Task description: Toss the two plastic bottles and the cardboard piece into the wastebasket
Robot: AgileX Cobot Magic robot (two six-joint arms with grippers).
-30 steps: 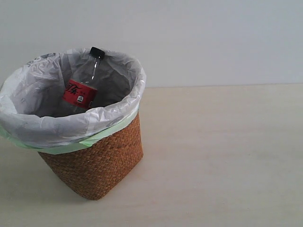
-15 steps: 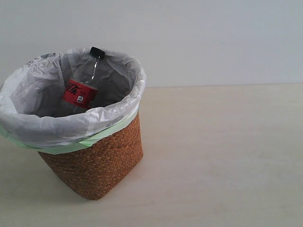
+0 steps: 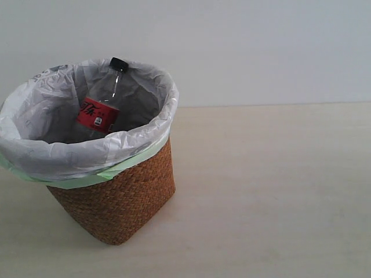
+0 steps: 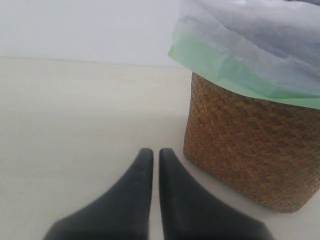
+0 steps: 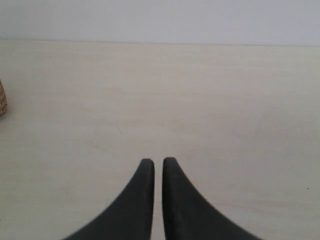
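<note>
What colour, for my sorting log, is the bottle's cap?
Black. The cap tops the bottle in the wastebasket, best seen in the exterior view.

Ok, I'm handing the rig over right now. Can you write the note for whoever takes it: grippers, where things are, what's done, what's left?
Left gripper: shut, empty, well above the table beside the basket.
Right gripper: shut, empty, over bare table.
Red-label bottle: in the basket, leaning, black cap up at the rim. Done.
Green-cap bottle and cardboard: not in any view. No table that shows has them; they may lie lower in the bag, cannot tell.
Left: look into the basket to confirm both are in. If so, the job is finished.
</note>
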